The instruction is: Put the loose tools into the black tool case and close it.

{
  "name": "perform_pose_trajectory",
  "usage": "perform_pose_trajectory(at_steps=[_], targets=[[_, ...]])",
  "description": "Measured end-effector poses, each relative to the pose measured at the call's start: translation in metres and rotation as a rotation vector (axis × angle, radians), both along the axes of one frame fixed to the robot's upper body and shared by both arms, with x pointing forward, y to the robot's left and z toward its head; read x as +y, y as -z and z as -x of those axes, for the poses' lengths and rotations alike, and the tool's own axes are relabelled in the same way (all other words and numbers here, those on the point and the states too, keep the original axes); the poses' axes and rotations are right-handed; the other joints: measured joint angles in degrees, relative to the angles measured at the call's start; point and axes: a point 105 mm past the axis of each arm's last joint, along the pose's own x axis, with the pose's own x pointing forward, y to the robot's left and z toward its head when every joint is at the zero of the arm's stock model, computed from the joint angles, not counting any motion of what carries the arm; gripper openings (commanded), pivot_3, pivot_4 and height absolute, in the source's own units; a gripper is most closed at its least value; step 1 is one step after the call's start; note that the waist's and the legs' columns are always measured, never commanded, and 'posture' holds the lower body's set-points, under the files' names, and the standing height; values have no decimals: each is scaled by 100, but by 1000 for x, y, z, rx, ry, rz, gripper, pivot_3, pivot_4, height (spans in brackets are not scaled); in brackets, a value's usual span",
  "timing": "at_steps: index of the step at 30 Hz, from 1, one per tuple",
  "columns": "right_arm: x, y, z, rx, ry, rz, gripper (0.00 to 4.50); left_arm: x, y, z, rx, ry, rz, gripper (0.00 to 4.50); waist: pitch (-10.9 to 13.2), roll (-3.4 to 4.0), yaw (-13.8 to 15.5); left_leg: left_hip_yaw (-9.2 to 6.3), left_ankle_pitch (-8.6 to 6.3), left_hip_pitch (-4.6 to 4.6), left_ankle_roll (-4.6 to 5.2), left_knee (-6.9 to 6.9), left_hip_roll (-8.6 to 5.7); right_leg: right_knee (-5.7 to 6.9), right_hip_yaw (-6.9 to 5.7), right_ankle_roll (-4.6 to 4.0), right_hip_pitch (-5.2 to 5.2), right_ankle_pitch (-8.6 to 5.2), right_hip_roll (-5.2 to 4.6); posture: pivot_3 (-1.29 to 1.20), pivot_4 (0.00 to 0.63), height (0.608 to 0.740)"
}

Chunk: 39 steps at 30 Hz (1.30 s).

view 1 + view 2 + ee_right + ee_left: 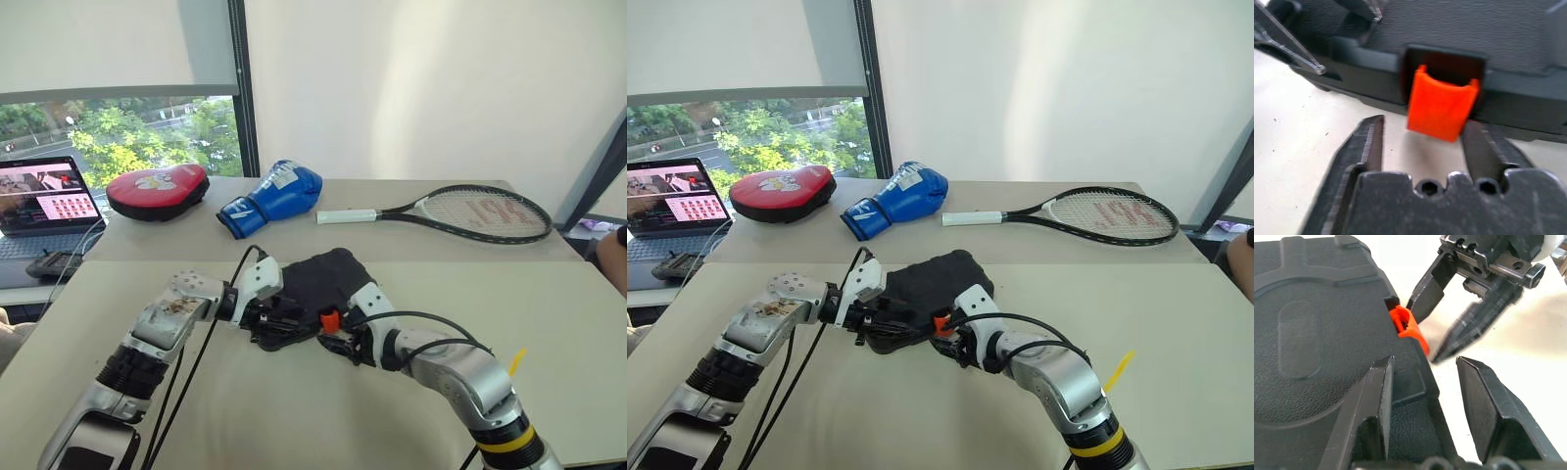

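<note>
The black tool case lies shut on the near table, textured lid up. Its orange latch hangs loose from the front edge, tilted outward. My right gripper is open just in front of the latch, which sits just beyond the gap between its fingertips. My left gripper is open at the case's front left. One finger rests over the lid and the other stands off the edge, above the table. The two grippers nearly meet at the latch. The loose tools are out of view.
On the far table lie a red pad, a blue boxing glove and a tennis racket. A laptop and a controller sit at the far left. A person's arm shows at the right edge.
</note>
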Motion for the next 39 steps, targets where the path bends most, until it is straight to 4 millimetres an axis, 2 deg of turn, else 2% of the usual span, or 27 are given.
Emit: perform_pose_trajectory(at_steps=[2,3,4,8,9,17,25,36,39], targets=[[-20,15,11,66,26,62,2224,1,-1,0,-4,-3,5,2172,0,0,68,-4,-4,-24,7,-2,1,-17,-8,0,-13,0,-1,0,150,740],[-24,13,13,71,38,55,1951,2,-2,-1,-6,-9,6,2172,-1,1,70,-2,-5,-39,7,-1,0,-15,-6,0,-29,0,-1,0,150,740],[-25,12,15,78,39,51,1741,2,-3,-1,-8,-11,7,2172,-2,4,77,-2,-5,-51,7,-2,-1,-15,-4,0,-37,1,-2,0,150,740],[-24,6,25,115,20,13,295,1,-4,-2,-11,-10,13,2172,-2,4,80,-2,-4,-71,6,-2,-1,-14,-7,0,-58,1,3,0,150,740],[-22,4,25,117,19,0,75,1,-3,-2,-11,-11,14,2172,-2,4,80,-2,-4,-71,7,-2,-1,-14,-7,0,-58,1,4,0,150,740],[1,-18,-2,109,-23,-82,19,1,-3,-2,-14,-17,15,2172,-2,4,70,-1,-5,-69,9,-1,-3,-14,-6,0,-58,1,7,0,150,740],[7,4,-30,203,-2,-31,19,1,-3,-3,-17,-27,16,2172,-2,4,-37,0,3,-69,-1,-2,-2,0,-2,-8,-66,6,11,0,150,740],[1,0,-27,133,-18,-85,19,3,-1,-2,-17,-57,47,2172,-2,4,-42,0,1,-72,2,-5,-1,0,-5,-6,-68,6,5,0,150,740],[3,-6,-20,110,-59,-75,19,2,-1,-2,-19,-60,51,2172,-2,5,-39,-1,0,-70,2,-7,-1,1,-5,-7,-68,6,5,0,150,740]])
